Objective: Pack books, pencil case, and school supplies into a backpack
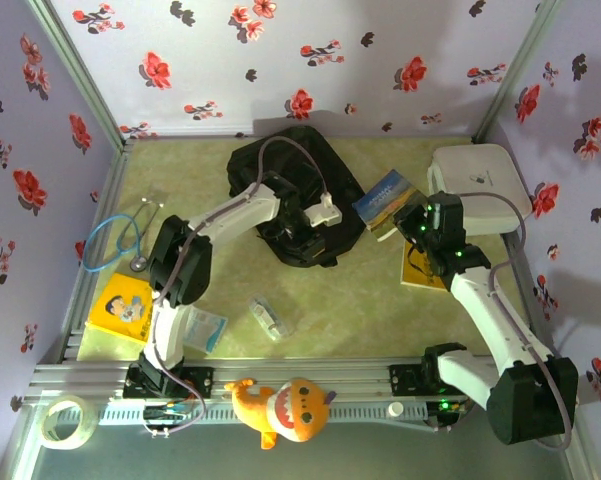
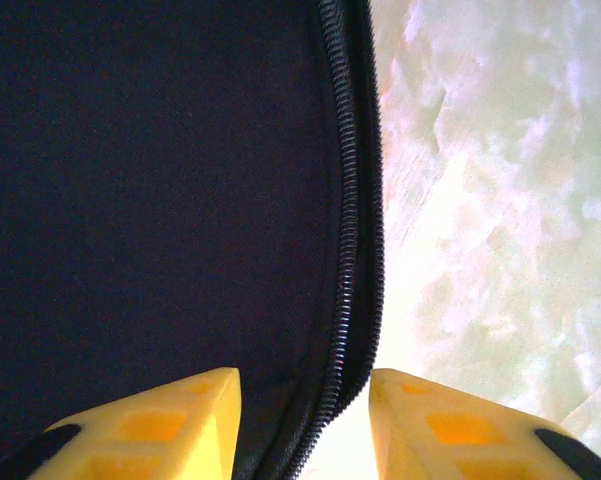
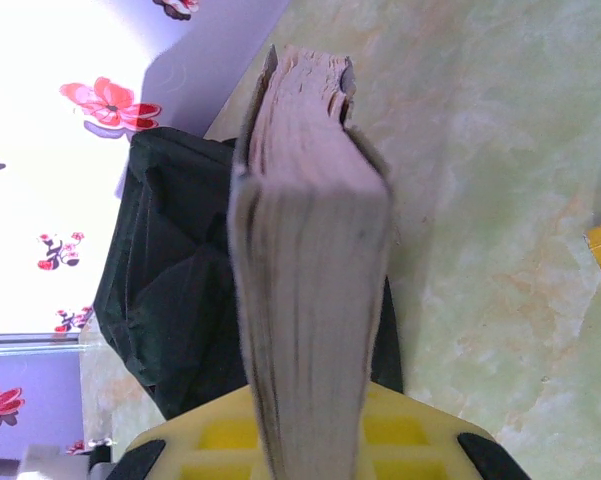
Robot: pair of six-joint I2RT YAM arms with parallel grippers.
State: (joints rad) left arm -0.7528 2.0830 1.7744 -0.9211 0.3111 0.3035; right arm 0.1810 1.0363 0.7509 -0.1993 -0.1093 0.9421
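Observation:
The black backpack (image 1: 290,200) lies at the middle back of the table. My left gripper (image 1: 318,215) is down at its right side. In the left wrist view the gripper (image 2: 305,420) is open and straddles the backpack's zipper edge (image 2: 345,250), with a gap showing beside the right finger. My right gripper (image 1: 408,228) is shut on the blue book (image 1: 385,200), held just right of the backpack. Its page edge (image 3: 310,260) points toward the backpack (image 3: 170,300). One yellow book (image 1: 120,305) lies front left, another (image 1: 420,270) under the right arm. The clear pencil case (image 1: 270,317) lies front centre.
A white rounded box (image 1: 480,180) stands back right. A blue stethoscope (image 1: 120,240) lies at the left and a pale blue-white packet (image 1: 205,328) by the left arm's base. A plush toy (image 1: 280,405) and a tape roll (image 1: 65,420) rest on the near rail.

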